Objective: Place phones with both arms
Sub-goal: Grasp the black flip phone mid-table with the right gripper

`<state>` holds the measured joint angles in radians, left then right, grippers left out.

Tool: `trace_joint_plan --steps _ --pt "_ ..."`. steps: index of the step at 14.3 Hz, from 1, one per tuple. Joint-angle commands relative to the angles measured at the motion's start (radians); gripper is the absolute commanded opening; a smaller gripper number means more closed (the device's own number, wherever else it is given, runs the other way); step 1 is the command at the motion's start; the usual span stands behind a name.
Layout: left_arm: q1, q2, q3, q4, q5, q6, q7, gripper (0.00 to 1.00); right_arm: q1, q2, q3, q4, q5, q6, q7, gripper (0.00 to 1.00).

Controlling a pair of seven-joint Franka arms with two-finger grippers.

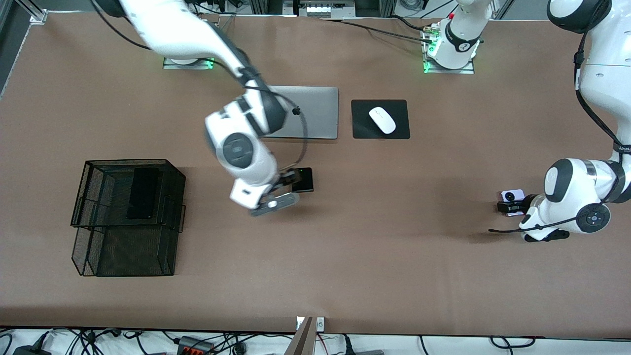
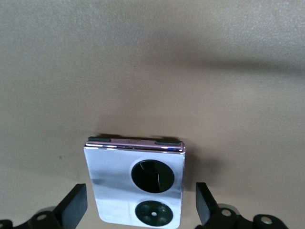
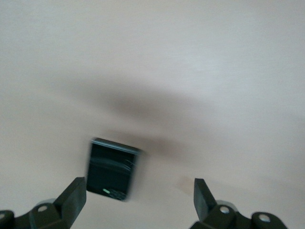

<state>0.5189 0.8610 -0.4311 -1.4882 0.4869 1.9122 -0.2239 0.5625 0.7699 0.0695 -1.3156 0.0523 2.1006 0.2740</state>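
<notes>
The small lavender-white flip phone with two black circles [image 2: 136,183] lies flat on the brown desk [image 1: 394,222] between the wide-open, empty left gripper [image 2: 140,210]; its glossy shell looks rigid, light and slippery, best pinched across its side edges. The right gripper [image 3: 138,205], also spread wide and empty, hangs over the small squarish black flip phone [image 3: 112,171].

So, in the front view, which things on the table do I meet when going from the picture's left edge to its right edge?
Black mesh tray holding the long black phone → small black flip phone → mouse pad with the white mouse → lavender-white flip phone. The silver laptop overlaps the black flip phone's span, so I leave it out.
</notes>
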Motion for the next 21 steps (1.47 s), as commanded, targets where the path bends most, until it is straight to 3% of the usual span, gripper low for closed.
trace_joint_plan --steps 1,6,7,9,11,13,21 --pt "0.024 0.001 -0.017 -0.012 0.024 0.021 0.035 1.0 0.054 0.06 -0.013 0.009 -0.035 0.071 0.091 1.0" --pt "0.036 0.018 -0.017 -0.014 0.022 0.053 0.054 1.0 0.1 0.112 -0.013 0.009 -0.115 0.105 0.24 1.0" --pt "0.039 0.016 -0.017 -0.017 0.022 0.053 0.054 0.86 0.103 0.118 -0.013 0.009 -0.127 0.105 0.25 1.0" --pt "0.043 0.015 -0.017 -0.017 0.019 0.051 0.086 0.44 0.109 0.121 -0.013 0.007 -0.131 0.104 0.28 1.0" --pt "0.044 0.01 -0.018 -0.015 0.018 0.048 0.11 0.24 0.119 0.12 -0.013 -0.005 -0.131 0.096 0.28 1.0" --pt "0.046 0.006 -0.026 -0.015 0.012 0.041 0.11 0.19 0.119 0.121 -0.013 -0.016 -0.131 0.096 0.28 1.0" --pt "0.042 -0.02 -0.115 0.037 -0.105 -0.093 0.098 0.19 0.114 0.14 -0.013 -0.024 -0.121 0.096 0.278 1.0"
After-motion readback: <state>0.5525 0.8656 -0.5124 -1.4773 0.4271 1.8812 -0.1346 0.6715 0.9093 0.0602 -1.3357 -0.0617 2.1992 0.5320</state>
